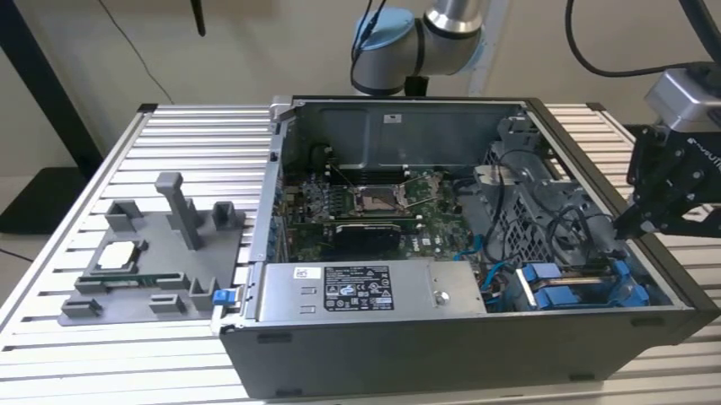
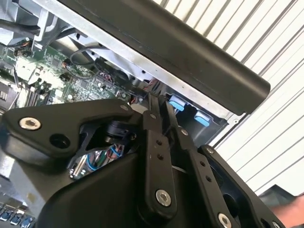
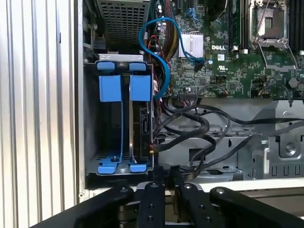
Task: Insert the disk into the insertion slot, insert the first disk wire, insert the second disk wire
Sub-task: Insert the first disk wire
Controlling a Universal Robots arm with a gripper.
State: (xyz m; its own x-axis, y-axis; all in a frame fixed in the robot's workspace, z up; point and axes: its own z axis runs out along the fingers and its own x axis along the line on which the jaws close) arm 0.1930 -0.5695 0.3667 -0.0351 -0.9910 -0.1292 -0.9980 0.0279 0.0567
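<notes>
Starting at the exterior view's left: grey parts tray (image 1: 152,278) on slatted counter (image 1: 113,160), then open computer case (image 1: 451,354). Disk (image 3: 140,89) seated on edge in slot (image 3: 136,142), toward that view's right. Hand (image 3: 165,173) over case rim, fingers together, gripping nothing visible.

Your arm's (image 1: 420,34) blue-capped joint sat high in the exterior view, wrist (image 1: 685,99) out at the exterior view's right, your black end effector (image 1: 627,226) pointed downward, its fingers (image 2: 151,124) (image 3: 153,192) drawn close together in both wrist views.
</notes>
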